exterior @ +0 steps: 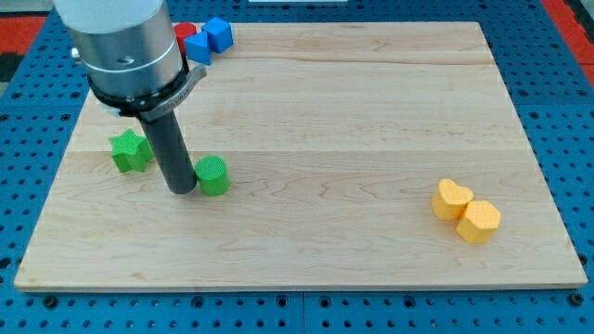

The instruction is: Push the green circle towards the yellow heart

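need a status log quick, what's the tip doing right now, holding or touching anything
My tip: no gripper, holds nothing; it sits at the view's left side of the green circle, touching or nearly so, with the green star further left.

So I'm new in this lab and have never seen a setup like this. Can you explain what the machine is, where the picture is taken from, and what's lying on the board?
The grey cylinder is the end of a robot arm. It has no gripper, only a dark rod whose lower end, my tip, slides over the wooden board and pushes blocks. Nothing is held. There is a single camera; where it is mounted is not recorded.

My tip stands just to the view's left of the green circle, about touching it. A green star lies further left. At the view's top are two blue blocks and a red block, partly hidden. At the view's lower right sit the yellow heart and a yellow hexagon, side by side.
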Controlling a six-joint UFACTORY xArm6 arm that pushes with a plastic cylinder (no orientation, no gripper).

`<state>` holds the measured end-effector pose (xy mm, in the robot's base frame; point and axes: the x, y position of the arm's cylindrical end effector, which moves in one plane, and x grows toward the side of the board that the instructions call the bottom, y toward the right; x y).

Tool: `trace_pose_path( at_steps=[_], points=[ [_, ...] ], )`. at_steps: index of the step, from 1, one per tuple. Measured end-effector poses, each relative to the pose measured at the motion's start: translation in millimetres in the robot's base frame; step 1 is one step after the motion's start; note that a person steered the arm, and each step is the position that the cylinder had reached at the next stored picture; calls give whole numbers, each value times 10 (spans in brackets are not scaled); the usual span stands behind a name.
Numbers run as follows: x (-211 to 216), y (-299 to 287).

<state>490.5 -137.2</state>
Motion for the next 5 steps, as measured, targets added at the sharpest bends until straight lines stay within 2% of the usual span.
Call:
trace_pose_path(
  at_steps=[2,5],
  points=[
    [-71,187],
    [-71,1039]
  ],
)
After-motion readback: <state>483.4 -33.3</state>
